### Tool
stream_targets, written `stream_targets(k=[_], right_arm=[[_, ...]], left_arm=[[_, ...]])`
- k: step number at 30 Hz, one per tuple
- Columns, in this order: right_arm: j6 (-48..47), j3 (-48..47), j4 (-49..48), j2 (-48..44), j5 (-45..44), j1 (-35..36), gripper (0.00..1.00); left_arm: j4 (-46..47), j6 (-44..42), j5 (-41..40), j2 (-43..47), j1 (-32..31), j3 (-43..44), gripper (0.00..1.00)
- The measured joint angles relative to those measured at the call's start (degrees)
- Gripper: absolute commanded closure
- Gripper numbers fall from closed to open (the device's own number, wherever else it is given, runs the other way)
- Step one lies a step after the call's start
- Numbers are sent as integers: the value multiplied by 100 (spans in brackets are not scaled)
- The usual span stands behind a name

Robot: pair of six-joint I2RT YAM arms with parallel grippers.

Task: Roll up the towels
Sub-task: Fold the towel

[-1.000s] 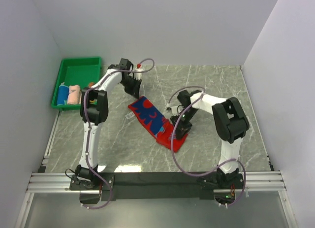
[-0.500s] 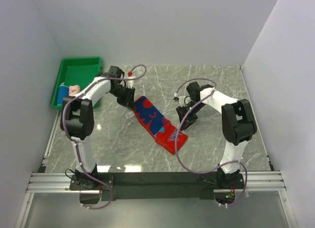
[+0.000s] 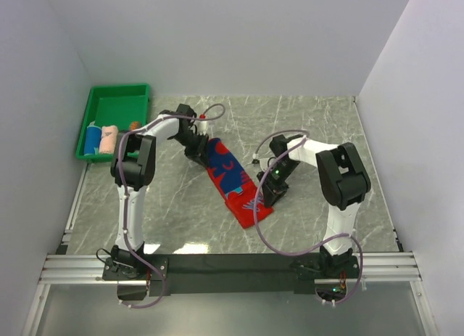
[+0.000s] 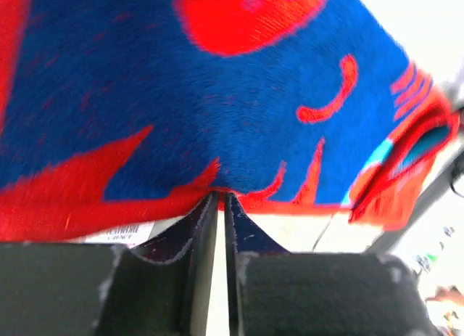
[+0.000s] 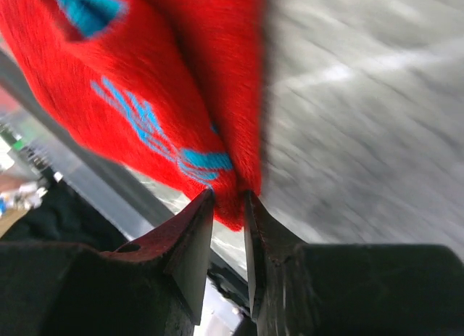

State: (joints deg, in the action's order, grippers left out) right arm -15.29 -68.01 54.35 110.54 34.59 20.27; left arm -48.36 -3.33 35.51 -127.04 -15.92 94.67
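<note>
pinching the red-and-blue towel (image 3: 230, 178) lying on the table (image 3: 326, 133): left jaws nearly closed on its 11 o'clock hem, right jaws narrowly gripping its 5 o'clock corner.

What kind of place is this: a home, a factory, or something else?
Probably a robot test cell in a lab: plain white walls close in a marble-patterned table, two arms are bolted to a metal rail, and a red-and-blue towel and green tray serve as props.
</note>
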Motion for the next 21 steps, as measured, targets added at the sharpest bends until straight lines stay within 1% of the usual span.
stream_targets(k=[3,6,7,9,11,13,16,19,20,21], right_arm=[[26,-4,-15,155,267,138,68],[33,-44,24,289,579,225,65],[11,-55,33,302,673,238,65],[-55,-92,105,306,903,247,64],[-103,-155,160,249,1095,240,61],[-105,-184,157,55,1182,210,59],[-55,-358,160,-389,1202,57,59],[63,-898,11,-619,1196,-68,60],[114,-1143,-22,-599,1189,-83,62],[146,-1392,-63,-520,1198,-79,62]], left_arm=[[26,92,-90,-361,76,649,87],[26,107,-90,-680,249,1215,83],[33,79,-90,-730,310,1325,79],[28,-37,-90,-800,439,1517,73],[55,-186,-87,-809,551,1587,67],[92,-328,-70,-754,638,1537,58],[258,-487,31,-372,673,1036,50],[358,-555,81,291,649,463,50],[358,-560,90,520,643,361,51],[385,-560,103,730,634,313,58]])
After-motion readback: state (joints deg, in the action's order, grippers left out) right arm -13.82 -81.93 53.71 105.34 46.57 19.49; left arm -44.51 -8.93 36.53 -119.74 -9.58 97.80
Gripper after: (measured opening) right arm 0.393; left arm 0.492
